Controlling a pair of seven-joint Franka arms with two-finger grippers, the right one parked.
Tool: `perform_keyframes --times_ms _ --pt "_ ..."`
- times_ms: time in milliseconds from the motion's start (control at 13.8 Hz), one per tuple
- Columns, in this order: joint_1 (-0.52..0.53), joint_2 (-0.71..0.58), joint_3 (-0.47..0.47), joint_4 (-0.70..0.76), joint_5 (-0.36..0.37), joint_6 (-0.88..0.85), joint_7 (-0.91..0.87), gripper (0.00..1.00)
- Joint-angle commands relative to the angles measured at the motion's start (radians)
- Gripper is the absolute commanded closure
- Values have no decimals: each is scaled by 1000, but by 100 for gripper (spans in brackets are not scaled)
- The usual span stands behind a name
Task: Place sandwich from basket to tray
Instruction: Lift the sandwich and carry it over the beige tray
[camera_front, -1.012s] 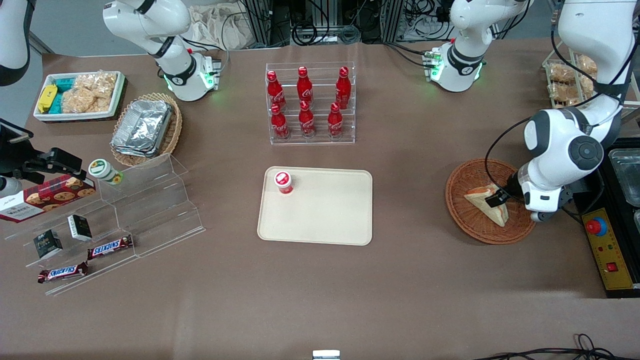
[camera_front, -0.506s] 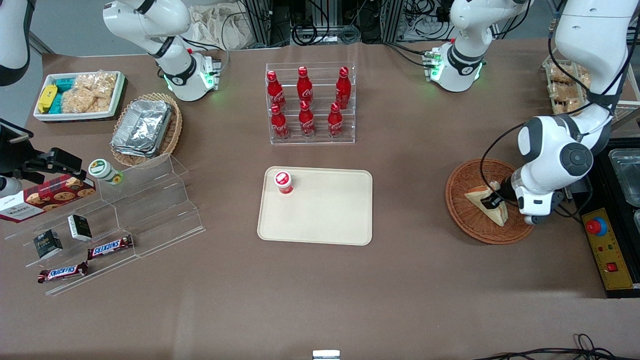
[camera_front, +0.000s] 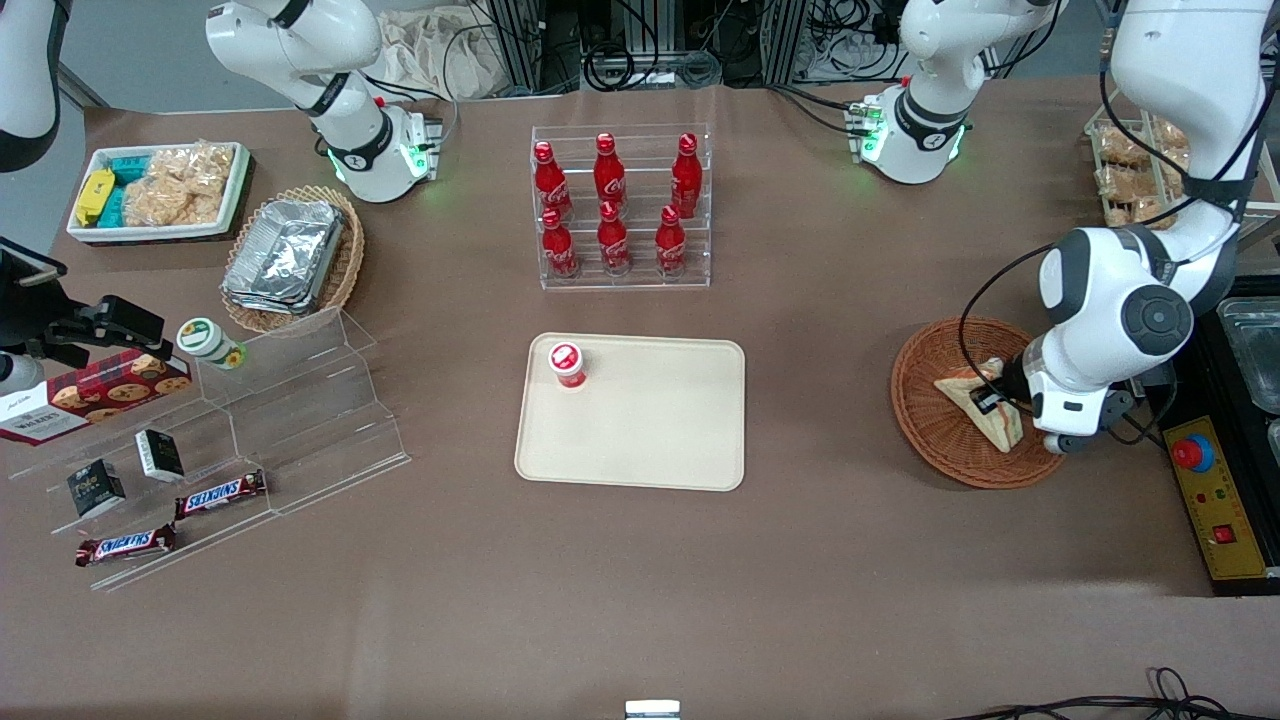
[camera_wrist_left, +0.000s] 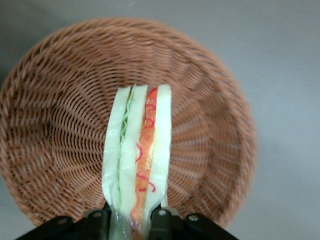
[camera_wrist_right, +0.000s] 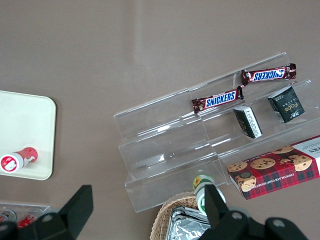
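So the gripper (camera_wrist_left: 131, 220) is clamped narrow on the sandwich (camera_wrist_left: 137, 165), a finger (camera_wrist_left: 161, 216) pressed against each bread face. Sandwich stands on edge over the basket (camera_front: 930, 420), roughly at its middle. Tray (camera_front: 650, 440) sits well apart, mid-table.

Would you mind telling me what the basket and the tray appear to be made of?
Basket: woven wicker, reddish-brown, with visible coiled strands, probably rattan or an imitation. Tray: smooth matte cream surface with a moulded rim, likely plastic. The pincer is shut on the sandwich above the basket.
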Motion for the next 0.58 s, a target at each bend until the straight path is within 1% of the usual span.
perform_keyframes --times_ms 0,145,217,361,506 --pt "-5 -27 -98 162 9 -228 88 100" --pt "-31 -2 -183 298 13 -378 93 100" --pt "-74 13 -211 360 27 -429 99 100" --pt "-216 93 -217 475 35 -491 80 100" --pt "-337 186 -216 547 35 -489 18 100"
